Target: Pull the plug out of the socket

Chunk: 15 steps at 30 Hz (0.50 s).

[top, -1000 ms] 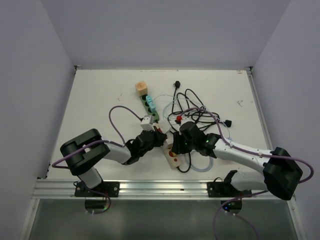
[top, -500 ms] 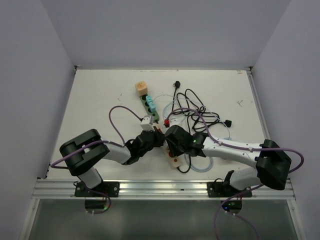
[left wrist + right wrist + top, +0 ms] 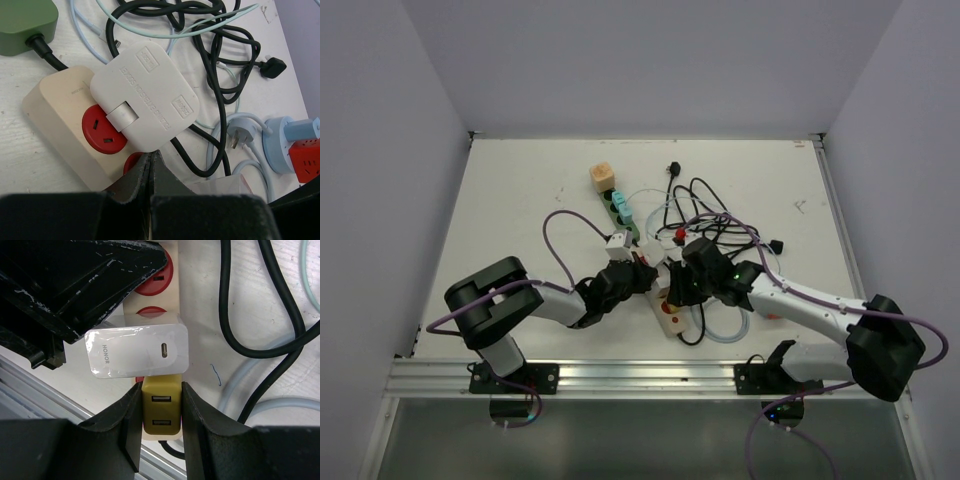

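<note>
The white table [image 3: 520, 200] has its clutter gathered around the middle. A cream power strip [image 3: 668, 318] lies at an angle, closest to the near edge. Beyond it a green power strip [image 3: 620, 215] runs towards the far-left corner, with a tan block [image 3: 603, 177] just at its far end. A tangle of black cables [image 3: 705, 215] spreads right of centre. One black plug [image 3: 672, 168] lies towards the far edge and a small plug [image 3: 776, 246] towards the right edge. A pale blue cable [image 3: 720, 338] loops beside the cream strip.
</note>
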Motion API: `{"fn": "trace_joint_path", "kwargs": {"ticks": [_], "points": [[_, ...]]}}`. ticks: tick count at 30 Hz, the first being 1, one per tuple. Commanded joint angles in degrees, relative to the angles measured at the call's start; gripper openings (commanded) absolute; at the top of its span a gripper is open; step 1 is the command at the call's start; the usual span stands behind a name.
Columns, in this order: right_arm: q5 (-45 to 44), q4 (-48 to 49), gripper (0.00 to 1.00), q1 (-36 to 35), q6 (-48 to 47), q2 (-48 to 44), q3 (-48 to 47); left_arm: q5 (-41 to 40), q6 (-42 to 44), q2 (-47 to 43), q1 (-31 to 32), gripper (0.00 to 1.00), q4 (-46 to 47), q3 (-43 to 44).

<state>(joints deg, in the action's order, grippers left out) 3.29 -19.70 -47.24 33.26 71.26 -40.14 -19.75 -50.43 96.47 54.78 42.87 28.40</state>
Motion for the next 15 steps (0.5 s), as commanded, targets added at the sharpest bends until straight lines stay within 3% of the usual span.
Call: {"fn": "trace_joint_path", "kwargs": {"ticks": [1, 7, 12, 15], "points": [[1.7, 7.6, 0.0, -4.1, 2.8, -1.0, -7.0, -3.5, 2.6, 4.7, 0.1, 0.0, -19.5, -3.1], [-5.9, 1.0, 0.0, -12.4, 0.2, 4.6, -13.8, -3.5, 2.6, 5.0, 0.1, 0.0, -19.8, -2.8], [-4.5, 2.2, 0.0, -12.0, 0.9, 2.0, -11.5, -3.5, 2.6, 5.0, 0.1, 0.0, -19.6, -2.9], [1.7, 3.9, 0.0, -8.1, 1.8, -0.6, -8.7, -3.6, 2.6, 5.0, 0.1, 0.0, -19.7, -2.9]]}}
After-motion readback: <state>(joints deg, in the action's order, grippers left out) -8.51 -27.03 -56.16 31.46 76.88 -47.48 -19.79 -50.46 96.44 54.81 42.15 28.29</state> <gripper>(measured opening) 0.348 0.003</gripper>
